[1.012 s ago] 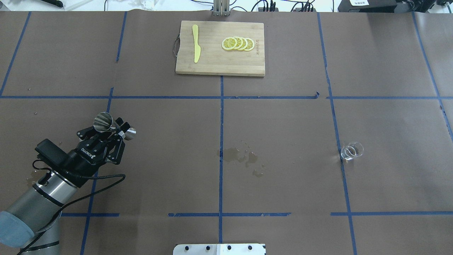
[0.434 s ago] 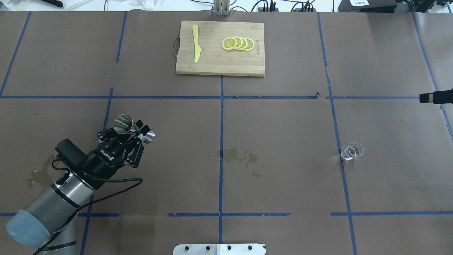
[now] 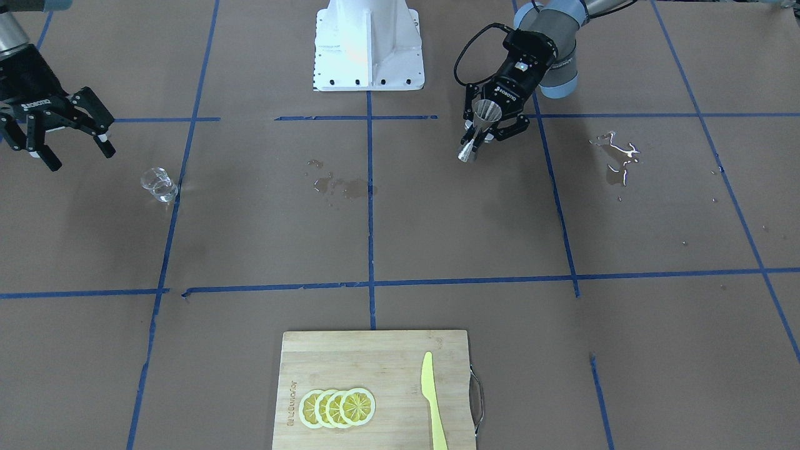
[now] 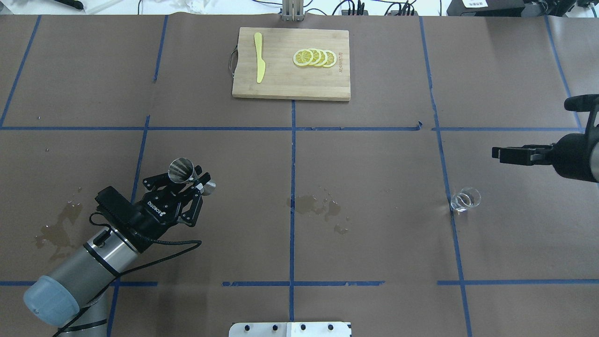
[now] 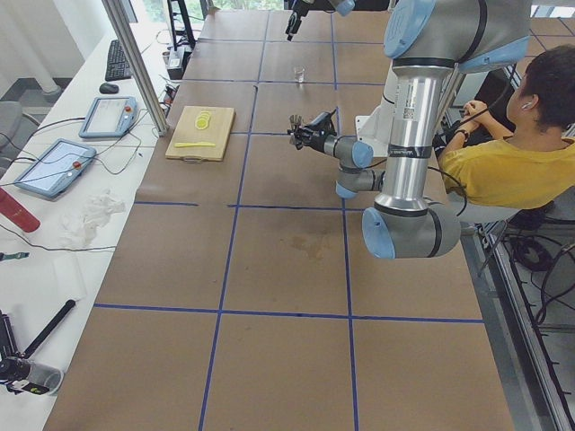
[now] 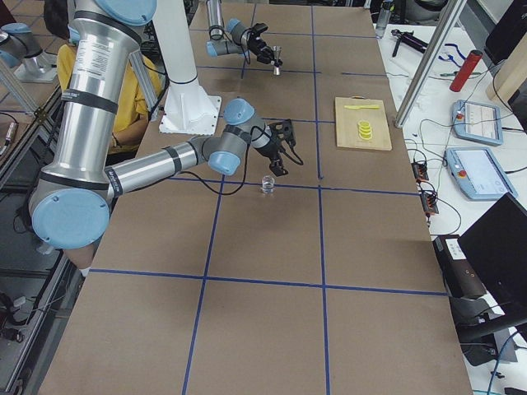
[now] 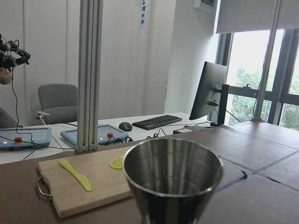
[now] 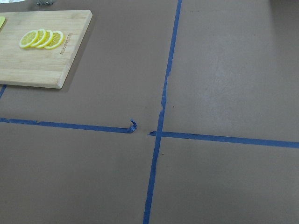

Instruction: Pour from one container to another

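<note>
The left end effector point(image 4: 189, 177) is clamped on the narrow waist of the jigger point(image 4: 179, 168), one finger on each side, and holds it tilted, wide mouth uppermost and small cone pointing down and away from the wrist. In the left wrist view the wide steel cone fills the lower middle of the picture, its mouth facing up. This arm reaches over the counter point(image 4: 374, 234) on the robot's left half, beside a wet puddle point(image 4: 56, 229) on the brown paper. The right end effector point(image 3: 81, 157) is spread wide with nothing between its fingers; it hangs near the cup point(image 3: 159, 184) without touching it. The cup stands upright on the counter on the robot's right half, right beside a blue tape line. A second puddle point(image 4: 313, 206) lies near the counter's middle, between the two arms. At the far edge sits a board point(image 4: 281, 79) bearing a yellow knife point(image 4: 259, 58) and overlapping lemon slices point(image 4: 314, 57).
</note>
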You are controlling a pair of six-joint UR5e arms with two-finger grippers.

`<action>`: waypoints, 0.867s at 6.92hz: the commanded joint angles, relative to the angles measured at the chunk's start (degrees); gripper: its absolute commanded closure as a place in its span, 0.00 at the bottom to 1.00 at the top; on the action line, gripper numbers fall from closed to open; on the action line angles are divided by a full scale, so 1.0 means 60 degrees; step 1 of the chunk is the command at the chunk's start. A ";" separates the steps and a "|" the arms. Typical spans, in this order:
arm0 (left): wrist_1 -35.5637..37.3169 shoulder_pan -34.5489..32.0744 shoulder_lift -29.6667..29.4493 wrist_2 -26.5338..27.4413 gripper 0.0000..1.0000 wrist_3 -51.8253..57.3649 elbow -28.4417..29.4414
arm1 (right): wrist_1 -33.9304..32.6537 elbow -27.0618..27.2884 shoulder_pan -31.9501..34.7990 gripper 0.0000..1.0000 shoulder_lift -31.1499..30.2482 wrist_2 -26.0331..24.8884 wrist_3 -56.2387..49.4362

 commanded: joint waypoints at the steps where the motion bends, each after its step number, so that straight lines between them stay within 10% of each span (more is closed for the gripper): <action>1: 0.0674 0.0009 -0.0164 -0.0189 1.00 0.0007 0.0034 | -0.0053 0.0285 -0.2843 0.00 -0.0316 -0.4033 0.0783; 4: 0.1278 -0.0049 -0.0382 -0.0234 1.00 0.1126 -0.0068 | -0.1027 0.0199 -0.6585 0.00 -0.0786 -1.0032 0.2929; 6: 0.1306 -0.0108 -0.0531 -0.0219 1.00 0.1120 -0.0054 | -0.2415 -0.0266 -0.7237 0.00 -0.0684 -1.1040 0.4838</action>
